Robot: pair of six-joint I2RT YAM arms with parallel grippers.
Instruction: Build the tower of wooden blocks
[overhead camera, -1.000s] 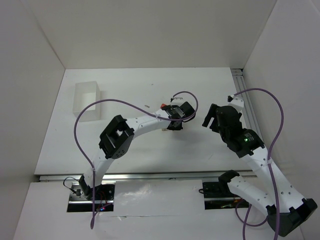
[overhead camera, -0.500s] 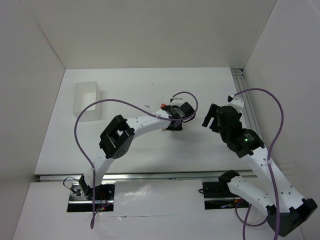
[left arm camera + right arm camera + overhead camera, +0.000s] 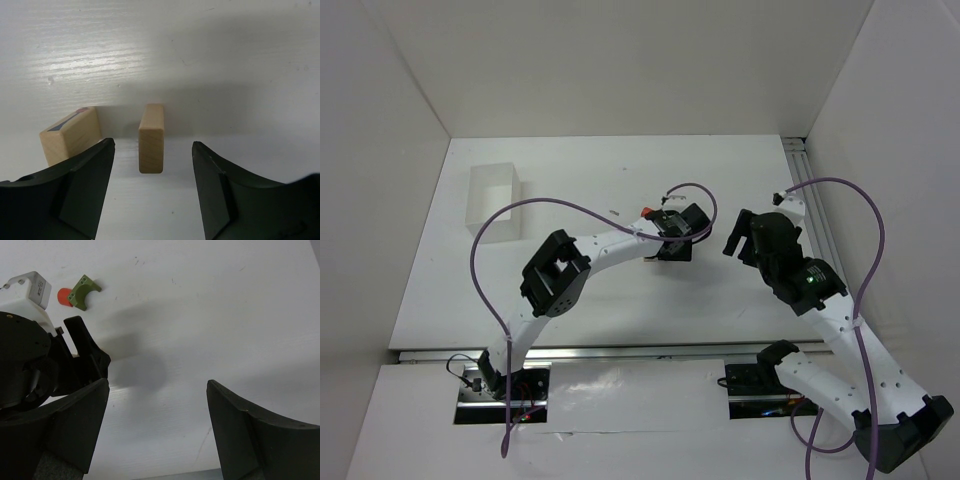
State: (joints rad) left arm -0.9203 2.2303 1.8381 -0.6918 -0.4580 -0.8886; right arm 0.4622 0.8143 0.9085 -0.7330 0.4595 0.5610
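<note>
**Left gripper wide open around a tan block, right gripper empty**

Your left gripper (image 3: 152, 146) is down low over the table (image 3: 240, 60), around the middle and a little toward the far edge. Its jaws are spread wide and holding nothing. Sitting right in the gap is a narrow tan block (image 3: 151, 125) with its end face toward the wrist camera. There's bare table on both sides of it, so neither finger is touching it.

Just outside the finger on the left of that wrist view is a second tan block (image 3: 70, 136). It's chunkier, turned at an angle, and has a dark blue and red strip along its top edge. It's close to the finger; I can't tell whether they touch.

Your right gripper (image 3: 157, 385) is over toward the right edge, well apart from the blocks, also wide open with only bare white table between the fingers. Its camera picks up a green arch block (image 3: 84, 291) lying flat, with a red piece (image 3: 63, 296) tucked against it, both beyond the left arm's wrist toward the far edge.

From overhead, a white box (image 3: 495, 200) sits near the far left corner.
</note>
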